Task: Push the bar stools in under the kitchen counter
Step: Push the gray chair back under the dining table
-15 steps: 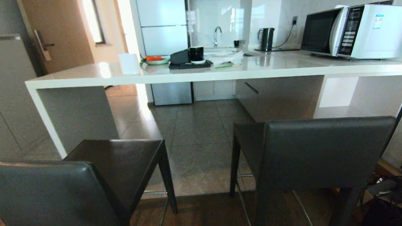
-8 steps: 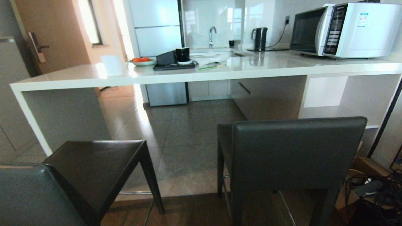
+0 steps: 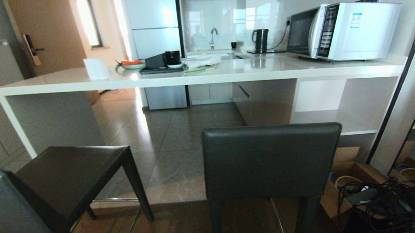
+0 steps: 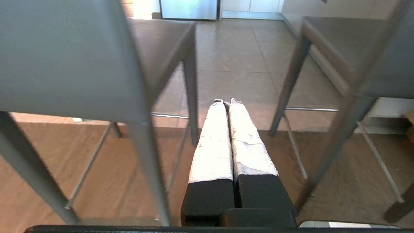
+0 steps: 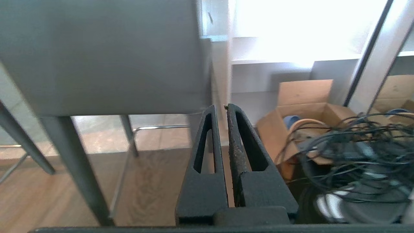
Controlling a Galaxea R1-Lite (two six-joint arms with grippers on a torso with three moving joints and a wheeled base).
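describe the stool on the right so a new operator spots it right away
Find the long white kitchen counter with the microwave on top. Two dark bar stools stand in front of it, not yet under it; take the right stool, nearest the open white shelving and the cardboard box of cables. Unlike the left stool, which shows its seat at an angle, it presents its grey backrest squarely.

The right gripper (image 5: 225,107) hangs low over brown wood flooring (image 5: 48,197), its two black fingers (image 5: 207,142) pressed together with nothing between them. Just ahead stands a bar stool (image 5: 103,55) — its grey backrest fills the upper left of the frame, slim dark legs below and a chrome footrest bar (image 5: 161,127) behind them. Beyond the stool sits white open shelving (image 5: 268,64). Near it lies an open cardboard box (image 5: 310,106) — beside a tangle of dark cables (image 5: 352,152).
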